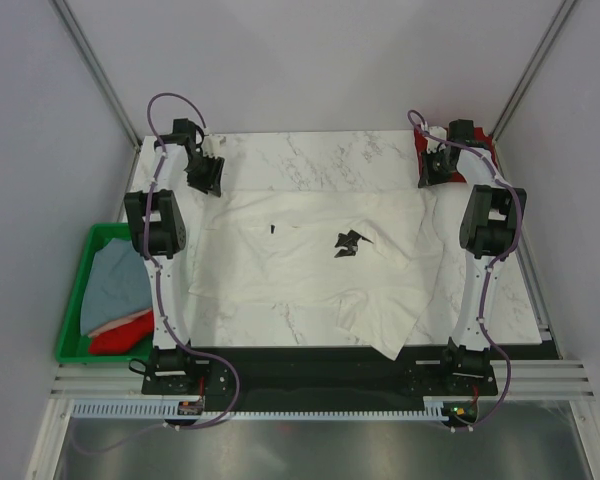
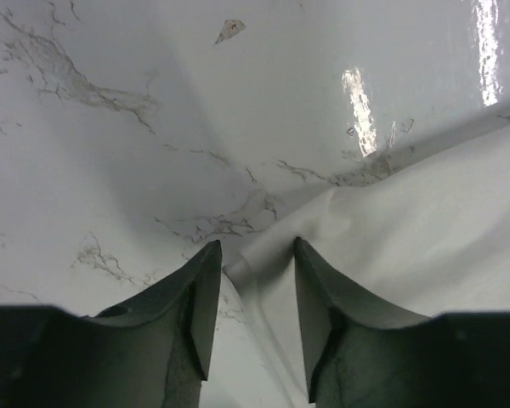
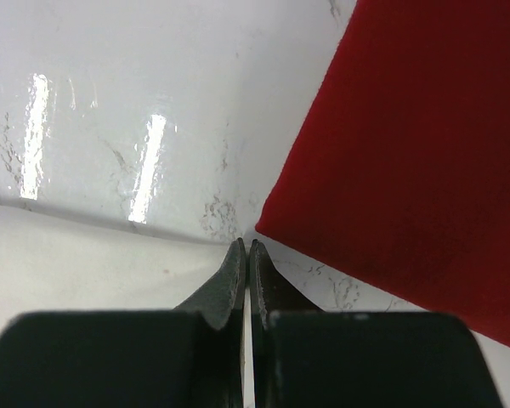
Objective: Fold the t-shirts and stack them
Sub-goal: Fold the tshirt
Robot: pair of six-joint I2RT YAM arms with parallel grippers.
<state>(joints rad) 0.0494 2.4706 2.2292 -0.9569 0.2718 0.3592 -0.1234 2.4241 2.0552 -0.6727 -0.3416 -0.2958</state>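
A large white t-shirt point(image 1: 310, 270) with a small black chest print point(image 1: 348, 243) lies spread on the marble table. My left gripper point(image 1: 208, 180) is at its far left corner. In the left wrist view that gripper point(image 2: 257, 246) is open, with the shirt's corner point(image 2: 263, 255) between the fingers. My right gripper point(image 1: 432, 172) is at the far right corner. Seen from the right wrist, it point(image 3: 246, 245) is shut, pinching the edge of the white cloth point(image 3: 85, 255). A dark red t-shirt point(image 3: 408, 153) lies folded just beyond it, at the table's far right corner point(image 1: 420, 145).
A green crate point(image 1: 75, 300) stands left of the table. It holds a grey-blue t-shirt point(image 1: 115, 285) and a bright red one point(image 1: 125, 330). Bare marble point(image 1: 310, 155) runs along the far edge. White walls close in both sides.
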